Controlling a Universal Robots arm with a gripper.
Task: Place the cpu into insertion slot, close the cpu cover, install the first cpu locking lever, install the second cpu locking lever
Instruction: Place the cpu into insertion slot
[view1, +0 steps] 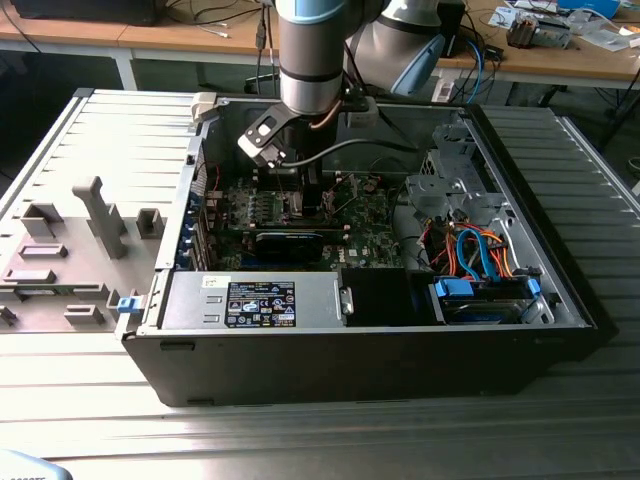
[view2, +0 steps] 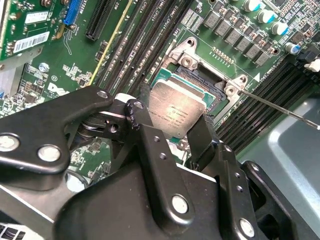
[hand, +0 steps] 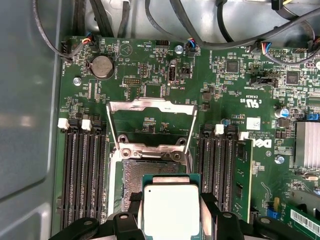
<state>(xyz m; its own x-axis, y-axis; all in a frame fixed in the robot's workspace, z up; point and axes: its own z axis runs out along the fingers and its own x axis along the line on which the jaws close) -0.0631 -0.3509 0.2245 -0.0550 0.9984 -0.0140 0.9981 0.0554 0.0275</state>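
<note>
on the exterior view's left, a grey fixture plate with upright blocks lies on the ribbed metal table, just beside an open computer case. the arm comes down from above into the case's middle, over the green motherboard. along the case's near wall sits a grey power supply with a dark label. toward the exterior view's right, a bundle of blue and orange cables runs to a drive bay.

in the second wrist view the gripper has its 2 black fingers pressed against opposite edges of the cpu, pinching it with the silver top facing up. the cpu is held over the open insertion slot and covers part of it. it is not seated flat in the slot, and whether it touches the rim cannot be told. a thin locking lever sticks out from a corner of the slot, raised off the board.

in the first wrist view a row of black memory slots stands on 1 side of the slot. the cpu cover is swung open on its hinge, lying back away from the slot, with board showing through its cut-out centre. a 2nd row of memory slots stands on the other side. a finned heat sink sits at the board's edge.
</note>
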